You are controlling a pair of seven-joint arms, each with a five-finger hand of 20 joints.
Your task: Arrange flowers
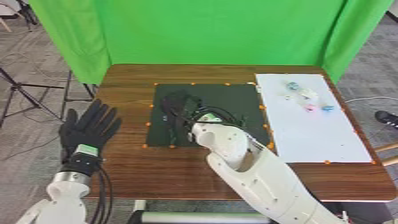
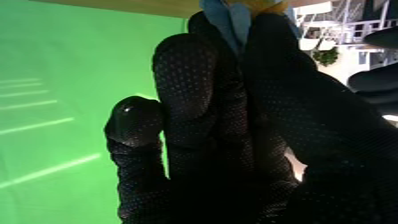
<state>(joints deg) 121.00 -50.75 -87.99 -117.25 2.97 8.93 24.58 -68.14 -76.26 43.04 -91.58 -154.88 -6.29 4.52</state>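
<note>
Pinching a blue-and-yellow flower [image 2: 240, 21] between thumb and fingers, right hand [image 1: 180, 103] over the dark mat [image 1: 222, 94]; flower at the fingertips, petals jutting past them; other flowers [image 1: 307, 94] on the white board [image 1: 320, 140], right of mat; left hand [image 1: 87, 126] beside the table [image 1: 133, 175], fingers straight, slightly fanned

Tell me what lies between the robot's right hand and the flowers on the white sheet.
Between the right hand and those flowers, the head view shows black cables, dark mat, orange markers, then bare white sheet.
</note>
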